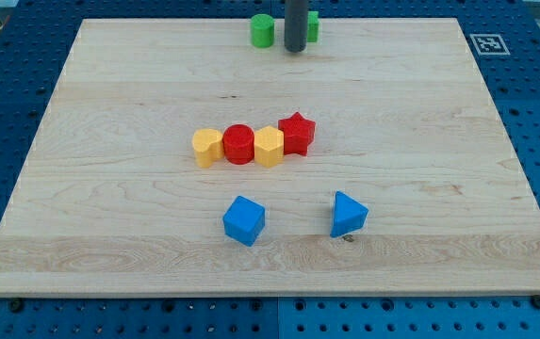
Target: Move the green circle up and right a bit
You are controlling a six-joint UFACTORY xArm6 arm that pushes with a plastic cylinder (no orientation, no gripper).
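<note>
Green circle [263, 30] at surface [109, 217] 12 o'clock edge, our tip [296, 49] just beside at its 3 o'clock, wrong side. We judge push not begun. No claw fitted.

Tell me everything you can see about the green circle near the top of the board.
The green circle is a short, solid-looking cylinder, matte bright green, standing upright on its flat end near the wooden board's top edge. My tip sits just to its right, close but with a sliver of board between them. Nothing else touches it.
</note>
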